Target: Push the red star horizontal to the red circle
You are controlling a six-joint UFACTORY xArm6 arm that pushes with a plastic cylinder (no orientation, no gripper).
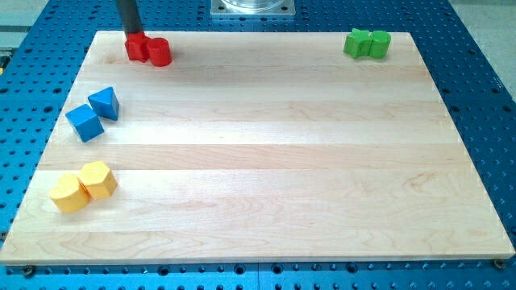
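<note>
From my station I see a pale, light-grained wooden board made of glued horizontal strips, filling most of the view. It lies on a blue metal table top drilled with a regular grid of small holes, showing on all sides of the board. At the view's top centre sits a grey metal mounting plate. Lighting is even and bright, with soft shadows.

No readable text, label, number or sign anywhere in view
</note>
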